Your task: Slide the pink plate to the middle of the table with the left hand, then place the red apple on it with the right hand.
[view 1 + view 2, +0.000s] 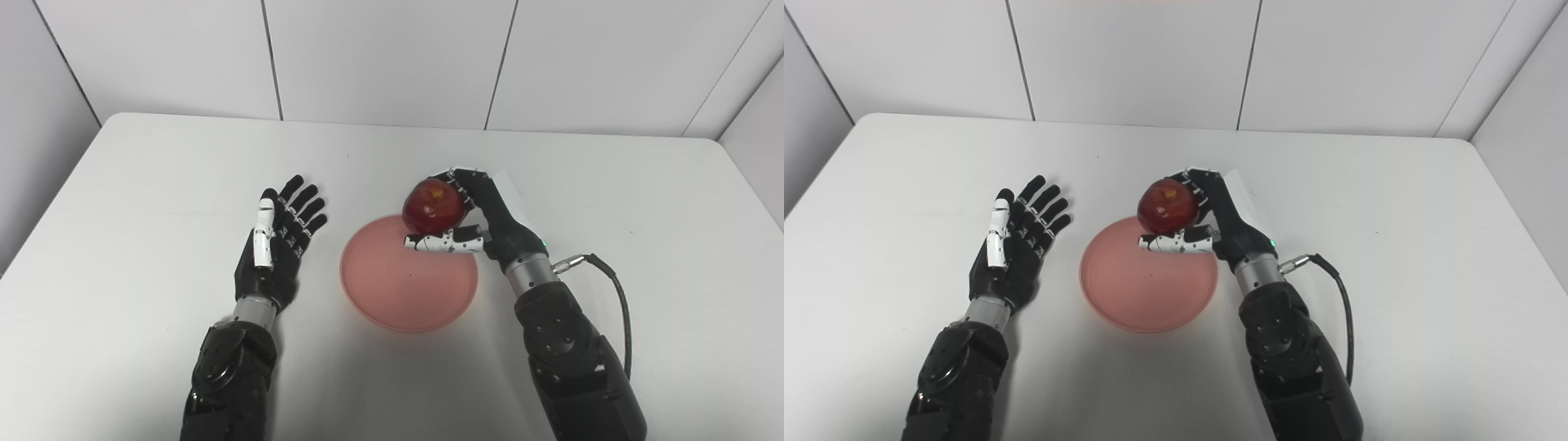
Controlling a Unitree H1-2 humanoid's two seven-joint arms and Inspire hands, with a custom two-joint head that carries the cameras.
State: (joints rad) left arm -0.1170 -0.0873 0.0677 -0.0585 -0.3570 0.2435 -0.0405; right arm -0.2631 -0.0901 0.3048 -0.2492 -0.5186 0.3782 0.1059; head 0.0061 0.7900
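Forearms: both enter from the bottom edge, flanking what I'm working on.
Table (153, 184): white, bare around the plate.
Pink plate (392, 294): round, shallow, near mid-table, nothing on it.
Red apple (432, 206): glossy, above the plate's far rim.
Right hand (474, 223): I see it gripping the apple.
Left hand (275, 245): spread wide, holding nothing, beside the plate.

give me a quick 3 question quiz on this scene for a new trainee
1. True or false: the left hand is holding the pink plate.
2. Which hand grips the red apple?
3. Multiple choice: the apple is A) resting flat on the plate, B) held at the plate's far edge, C) lying on the bare table near the left hand.

Key:
1. False; it is open, beside the plate and apart from it.
2. The right hand.
3. B.
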